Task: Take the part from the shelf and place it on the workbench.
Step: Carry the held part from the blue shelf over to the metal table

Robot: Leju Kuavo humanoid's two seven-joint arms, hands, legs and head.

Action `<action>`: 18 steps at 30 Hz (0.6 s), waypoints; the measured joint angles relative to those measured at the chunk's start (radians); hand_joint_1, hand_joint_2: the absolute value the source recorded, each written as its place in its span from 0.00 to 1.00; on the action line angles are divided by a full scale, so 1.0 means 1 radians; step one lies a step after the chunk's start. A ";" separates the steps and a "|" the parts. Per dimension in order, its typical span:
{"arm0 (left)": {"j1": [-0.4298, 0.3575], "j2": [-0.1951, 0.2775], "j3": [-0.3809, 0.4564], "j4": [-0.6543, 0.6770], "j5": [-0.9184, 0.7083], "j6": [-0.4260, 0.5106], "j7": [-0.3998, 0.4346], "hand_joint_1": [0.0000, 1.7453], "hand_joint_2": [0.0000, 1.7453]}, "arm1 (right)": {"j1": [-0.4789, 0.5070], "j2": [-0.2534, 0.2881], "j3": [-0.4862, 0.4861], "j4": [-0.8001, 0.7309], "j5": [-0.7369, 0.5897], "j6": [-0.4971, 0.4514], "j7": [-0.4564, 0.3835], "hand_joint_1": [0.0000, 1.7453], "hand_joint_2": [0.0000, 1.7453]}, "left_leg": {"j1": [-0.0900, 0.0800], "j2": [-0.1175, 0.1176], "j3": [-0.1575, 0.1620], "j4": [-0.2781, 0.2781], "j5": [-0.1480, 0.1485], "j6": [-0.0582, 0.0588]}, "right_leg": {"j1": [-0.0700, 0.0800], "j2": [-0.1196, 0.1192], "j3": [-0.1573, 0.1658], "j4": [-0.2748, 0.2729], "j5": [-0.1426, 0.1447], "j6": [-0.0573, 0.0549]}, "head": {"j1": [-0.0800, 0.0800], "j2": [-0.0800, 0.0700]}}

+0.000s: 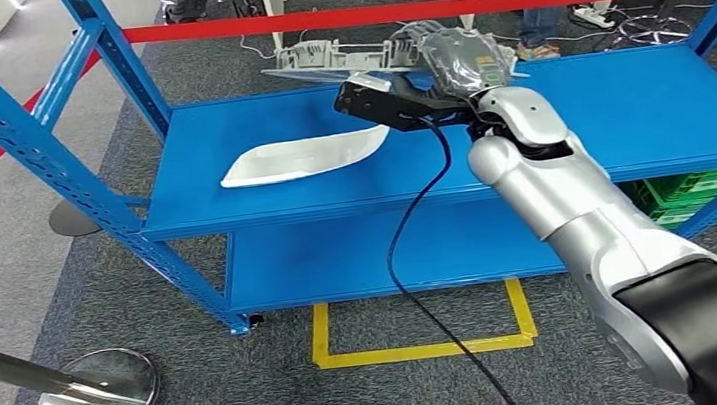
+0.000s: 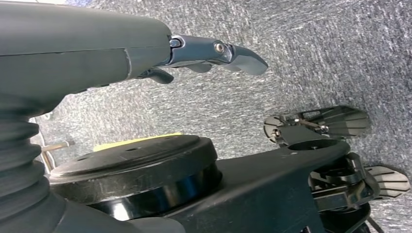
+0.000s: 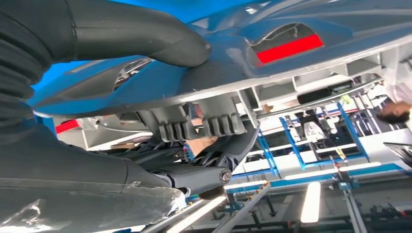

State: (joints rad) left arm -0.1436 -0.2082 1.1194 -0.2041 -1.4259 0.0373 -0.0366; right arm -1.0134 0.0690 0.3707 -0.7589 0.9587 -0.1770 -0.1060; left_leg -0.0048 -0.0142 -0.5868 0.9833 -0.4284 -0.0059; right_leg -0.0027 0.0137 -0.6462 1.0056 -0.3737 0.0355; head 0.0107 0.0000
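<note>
A grey moulded plastic part (image 1: pixel 340 61) is lifted above the back middle of the blue shelf (image 1: pixel 629 134), clamped in the right hand (image 1: pixel 424 95). A white part (image 1: pixel 301 156) lies on the shelf's left. Carrying to the workbench remains. The left hand (image 2: pixel 214 53) hangs empty, fingers apart.

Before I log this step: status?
Right hand holds a grey part above the shelf. Left hand empty. White part on shelf.

Left hand (image 2: pixel 145 53) — fingers (image 2: pixel 243 57) extended, empty — over grey carpet (image 2: pixel 316 58).
</note>
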 joint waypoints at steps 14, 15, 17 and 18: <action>0.005 0.002 0.017 0.000 0.017 0.003 -0.009 0.00 1.00 | 0.060 -0.048 0.043 -0.188 -0.082 -0.029 0.017 1.00 1.00 | 0.000 0.000 -0.001 0.000 0.000 0.000 | 0.000 0.000 -0.001 0.000 0.000 0.000 | 0.000 0.000; 0.005 0.002 0.017 0.000 0.018 0.003 -0.009 0.00 1.00 | 0.065 -0.052 0.046 -0.200 -0.083 -0.029 0.018 1.00 1.00 | 0.000 0.000 -0.001 0.000 0.000 0.000 | 0.000 0.000 -0.001 0.000 0.000 0.000 | 0.000 0.000; 0.005 0.003 0.018 0.000 0.019 0.004 -0.009 0.00 1.00 | 0.072 -0.059 0.051 -0.220 -0.084 -0.029 0.019 1.00 1.00 | 0.000 0.000 -0.001 0.000 0.000 0.000 | 0.000 0.000 -0.001 0.000 0.000 0.000 | 0.000 0.000; 0.005 0.003 0.018 0.000 0.019 0.004 -0.009 0.00 1.00 | 0.074 -0.061 0.054 -0.228 -0.085 -0.029 0.019 1.00 1.00 | 0.000 0.000 -0.001 0.000 0.000 0.000 | 0.000 0.000 -0.001 0.000 0.000 0.000 | 0.000 0.000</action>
State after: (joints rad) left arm -0.1382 -0.2056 1.1377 -0.2041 -1.4065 0.0416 -0.0460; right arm -0.9390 0.0080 0.4248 -0.9871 0.8739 -0.2060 -0.0867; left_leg -0.0048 -0.0142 -0.5877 0.9833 -0.4289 -0.0061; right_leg -0.0027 0.0138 -0.6470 1.0055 -0.3738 0.0355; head 0.0107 0.0000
